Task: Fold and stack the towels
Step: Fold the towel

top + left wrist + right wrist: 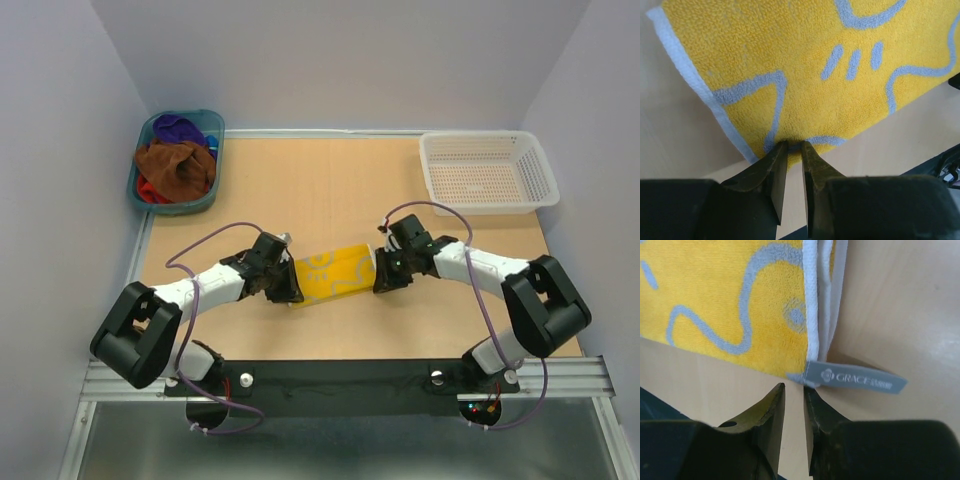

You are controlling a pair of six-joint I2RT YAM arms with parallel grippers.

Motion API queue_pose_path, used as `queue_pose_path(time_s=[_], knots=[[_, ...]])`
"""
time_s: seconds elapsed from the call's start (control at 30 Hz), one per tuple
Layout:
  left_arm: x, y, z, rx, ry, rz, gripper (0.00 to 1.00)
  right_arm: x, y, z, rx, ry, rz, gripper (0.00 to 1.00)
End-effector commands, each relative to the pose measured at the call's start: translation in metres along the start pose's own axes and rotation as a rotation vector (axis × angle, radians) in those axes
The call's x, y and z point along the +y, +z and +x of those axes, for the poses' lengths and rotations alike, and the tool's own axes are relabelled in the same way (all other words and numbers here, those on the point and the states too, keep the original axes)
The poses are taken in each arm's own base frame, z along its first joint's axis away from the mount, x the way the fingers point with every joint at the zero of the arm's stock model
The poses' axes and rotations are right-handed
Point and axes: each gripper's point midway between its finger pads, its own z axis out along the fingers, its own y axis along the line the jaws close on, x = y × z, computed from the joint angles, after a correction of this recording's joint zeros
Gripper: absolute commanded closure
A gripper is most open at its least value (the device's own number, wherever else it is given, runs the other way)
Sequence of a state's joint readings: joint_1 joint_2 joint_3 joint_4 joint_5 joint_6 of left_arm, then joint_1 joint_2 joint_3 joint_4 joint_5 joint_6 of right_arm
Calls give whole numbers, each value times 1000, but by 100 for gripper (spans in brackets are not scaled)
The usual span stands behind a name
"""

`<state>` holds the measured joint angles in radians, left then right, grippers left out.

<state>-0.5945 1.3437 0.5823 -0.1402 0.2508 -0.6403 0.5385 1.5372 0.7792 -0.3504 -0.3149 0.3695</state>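
Observation:
A yellow towel with pale blue pattern lies folded into a strip on the table between my two grippers. My left gripper is at its left end; in the left wrist view the gripper is nearly closed, with the near edge of the yellow towel pinched between the tips. My right gripper is at its right end; in the right wrist view the gripper stands slightly apart and empty, just short of the towel's corner and its grey label. Brown, purple and red towels lie heaped in the tub.
The teal plastic tub stands at the back left corner of the table. The white mesh basket stands at the back right. The black base rail runs along the near edge.

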Motion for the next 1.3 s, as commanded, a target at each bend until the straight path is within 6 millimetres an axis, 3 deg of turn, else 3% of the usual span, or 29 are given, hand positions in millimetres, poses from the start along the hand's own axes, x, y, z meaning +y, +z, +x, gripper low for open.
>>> queue_pose_path(time_s=[0.0, 0.1, 0.2, 0.3, 0.53, 0.63, 0.7, 0.77, 0.87, 0.93, 0.97, 1.03, 1.07, 1.17, 1.2, 1.27], knots=[[17, -2, 3, 0, 18, -89, 70, 19, -27, -26, -135, -22, -38, 73], [19, -4, -1, -14, 26, -111, 69, 46, -50, -53, -215, -48, -116, 73], [22, -5, -5, -26, 40, -130, 70, 52, -50, -62, -219, -53, -132, 72], [23, -4, -11, -47, 49, -145, 70, 40, -33, -61, -185, -37, -84, 72], [50, -1, -32, -57, 28, -236, 71, 6, 0, -29, -115, 20, 3, 73], [56, -2, -47, -73, 20, -254, 71, 0, -1, -22, -117, 22, 22, 73], [54, -1, -57, -87, 34, -265, 69, 2, -7, -26, -141, 22, 21, 73], [50, -5, -66, -92, 60, -271, 62, 10, -25, -39, -206, 4, 10, 73], [35, -19, -85, -156, 98, -254, 51, 9, -48, -52, -267, -13, 45, 68], [21, -34, -96, -218, 143, -254, 42, -11, -64, -64, -320, 3, 153, 61], [15, -40, -99, -236, 156, -249, 36, -11, -65, -64, -313, 1, 158, 58], [0, -49, -102, -269, 211, -228, 29, -32, -76, -71, -358, 30, 254, 44], [-19, -57, -102, -299, 268, -198, 24, -45, -81, -70, -370, 61, 304, 31], [-45, -65, -98, -335, 365, -178, 19, -62, -86, -68, -379, 126, 342, 16], [-65, -63, -84, -323, 446, -149, 17, -72, -88, -67, -380, 165, 352, 6], [-91, -54, -61, -300, 622, -135, 17, -83, -90, -64, -381, 221, 356, 0]])
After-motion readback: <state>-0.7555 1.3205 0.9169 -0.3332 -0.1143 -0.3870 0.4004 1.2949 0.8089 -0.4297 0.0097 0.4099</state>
